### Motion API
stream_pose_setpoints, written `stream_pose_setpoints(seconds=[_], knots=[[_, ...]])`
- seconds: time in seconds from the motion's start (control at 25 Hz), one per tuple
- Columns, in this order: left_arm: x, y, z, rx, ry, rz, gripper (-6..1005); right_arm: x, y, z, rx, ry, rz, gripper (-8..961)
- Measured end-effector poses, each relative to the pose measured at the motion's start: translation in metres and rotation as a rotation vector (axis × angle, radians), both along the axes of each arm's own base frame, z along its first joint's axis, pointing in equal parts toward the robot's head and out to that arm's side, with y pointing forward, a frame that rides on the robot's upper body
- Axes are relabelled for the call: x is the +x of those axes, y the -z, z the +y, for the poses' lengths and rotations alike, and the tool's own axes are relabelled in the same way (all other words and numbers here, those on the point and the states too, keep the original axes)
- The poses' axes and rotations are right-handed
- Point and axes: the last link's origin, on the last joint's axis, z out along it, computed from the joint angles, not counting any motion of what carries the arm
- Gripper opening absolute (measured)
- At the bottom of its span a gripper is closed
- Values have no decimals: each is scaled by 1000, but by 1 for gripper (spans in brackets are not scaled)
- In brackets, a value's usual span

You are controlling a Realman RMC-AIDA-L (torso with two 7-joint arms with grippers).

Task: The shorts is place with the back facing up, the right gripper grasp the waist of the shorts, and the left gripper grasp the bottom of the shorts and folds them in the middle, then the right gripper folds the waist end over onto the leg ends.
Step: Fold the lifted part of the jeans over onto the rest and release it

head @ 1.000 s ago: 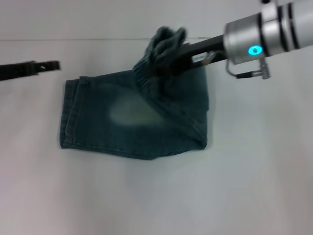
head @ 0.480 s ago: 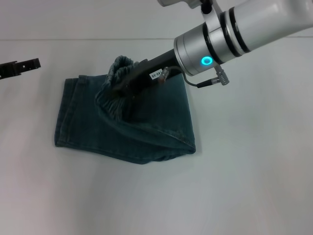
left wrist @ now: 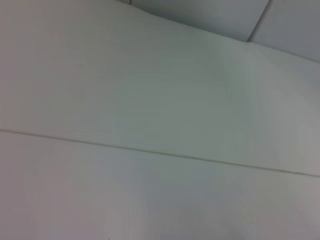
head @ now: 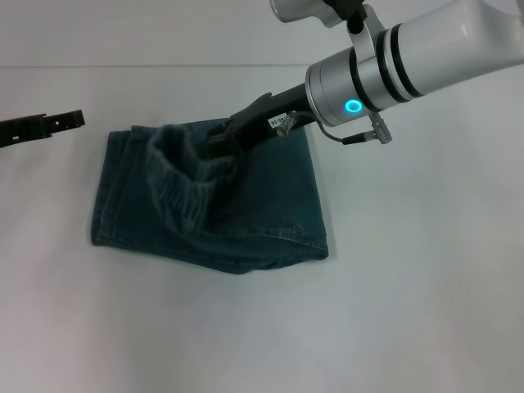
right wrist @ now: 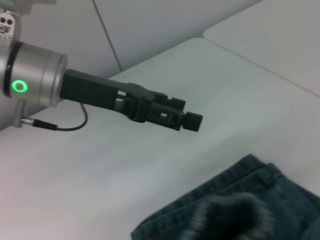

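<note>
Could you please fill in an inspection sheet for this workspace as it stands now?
Surface: plain white table, seam line near its far edge.
Job's things: blue denim shorts, folded lengthwise, elastic waist lifted over the leg half.
Clutter: nothing seen.
Grippers: right claw shut on the waist; left claw off the shorts at the robot's left, open.
Cables: short grey cable at the right wrist.
Surroundings: white panels behind.

Dark blue denim shorts (head: 270,205), folded lengthwise, lie on the surface. The ribbed elastic waist (head: 184,184) is raised and curled over the middle.
</note>
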Motion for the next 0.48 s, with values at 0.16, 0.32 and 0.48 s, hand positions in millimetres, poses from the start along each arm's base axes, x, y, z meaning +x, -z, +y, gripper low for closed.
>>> stream_pose_setpoints(seconds=[0.16, 0.32, 0.48], knots=[[4, 5, 2, -11, 10, 3, 934, -2, 0, 1, 14, -42, -8, 369], [4, 8, 3, -16, 9, 6, 934, -5, -1, 2, 27, -64, 3, 479], [4, 9, 2, -17, 9, 7, 934, -3, -10, 0, 44, -73, 30, 569]])
